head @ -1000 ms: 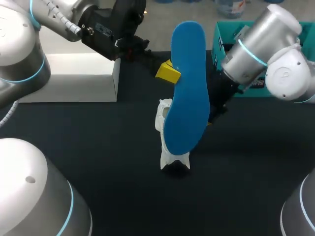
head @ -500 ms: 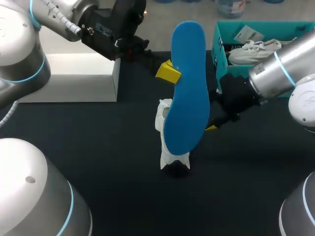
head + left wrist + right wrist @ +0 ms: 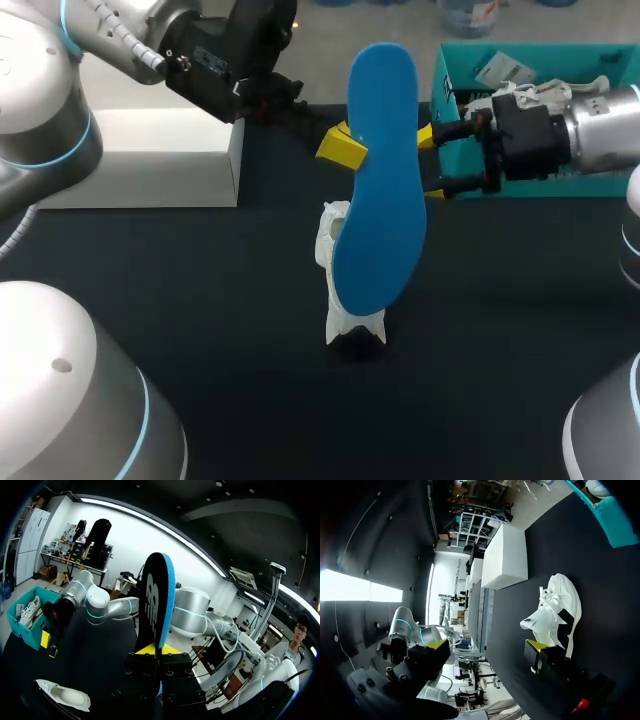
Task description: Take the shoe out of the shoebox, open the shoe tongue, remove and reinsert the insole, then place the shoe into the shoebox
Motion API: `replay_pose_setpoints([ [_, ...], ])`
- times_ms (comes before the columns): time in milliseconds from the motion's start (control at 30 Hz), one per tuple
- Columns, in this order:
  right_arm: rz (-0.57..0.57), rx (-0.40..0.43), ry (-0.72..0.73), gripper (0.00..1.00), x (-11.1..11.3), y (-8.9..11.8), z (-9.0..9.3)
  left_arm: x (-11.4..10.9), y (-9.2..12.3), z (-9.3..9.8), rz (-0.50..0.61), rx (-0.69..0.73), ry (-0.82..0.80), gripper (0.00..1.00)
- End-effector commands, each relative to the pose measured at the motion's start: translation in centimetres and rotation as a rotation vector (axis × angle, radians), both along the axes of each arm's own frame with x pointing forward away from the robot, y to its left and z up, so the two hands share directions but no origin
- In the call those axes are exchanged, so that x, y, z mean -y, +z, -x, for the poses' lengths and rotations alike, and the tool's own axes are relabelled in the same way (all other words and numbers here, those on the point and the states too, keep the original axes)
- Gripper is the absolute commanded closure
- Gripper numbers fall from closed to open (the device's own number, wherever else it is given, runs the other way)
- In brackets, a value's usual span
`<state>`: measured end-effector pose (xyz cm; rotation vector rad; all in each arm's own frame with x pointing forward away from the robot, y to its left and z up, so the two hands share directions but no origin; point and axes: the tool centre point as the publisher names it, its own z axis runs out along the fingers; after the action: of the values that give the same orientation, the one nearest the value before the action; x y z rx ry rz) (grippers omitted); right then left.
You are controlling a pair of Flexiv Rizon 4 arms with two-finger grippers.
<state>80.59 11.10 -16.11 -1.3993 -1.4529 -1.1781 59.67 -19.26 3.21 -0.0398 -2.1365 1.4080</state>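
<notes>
- Insole, blue: held upright above the black table, pinched at one long edge between the fingers of the left gripper.
- White shoe: on the table, directly under the insole's lower end.
- Right gripper: fingers spread, holding nothing, just beside the insole's other edge, in front of the teal shoebox.
- Second white shoe: inside the shoebox.

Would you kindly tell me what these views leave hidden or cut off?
- Head view: the insole covers most of the shoe, hiding its opening.
- Head view: the right arm hides part of the shoebox's inside.
- Right wrist view: the shoebox is cut off by the black rim.
</notes>
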Motion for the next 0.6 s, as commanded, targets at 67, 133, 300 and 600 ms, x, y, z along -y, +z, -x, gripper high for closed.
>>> replay_pose_setpoints([
  [67,-0.117,0.026,-0.06,0.0,0.9,1.8,0.6,0.1,0.0,-0.1,-0.002,0.001,-0.002,1.0],
  [133,-0.076,0.017,-0.084,0.0,1.5,2.4,0.4,0.1,0.0,-0.1,-0.002,0.001,-0.002,1.0],
  [300,-0.095,0.001,-0.078,0.0,2.4,4.0,0.0,0.1,0.0,-0.1,-0.002,0.001,-0.002,1.0],
  [600,-0.145,0.022,-0.059,0.0,2.7,6.7,-0.9,0.1,0.0,-0.1,-0.002,0.001,-0.002,1.0],
])
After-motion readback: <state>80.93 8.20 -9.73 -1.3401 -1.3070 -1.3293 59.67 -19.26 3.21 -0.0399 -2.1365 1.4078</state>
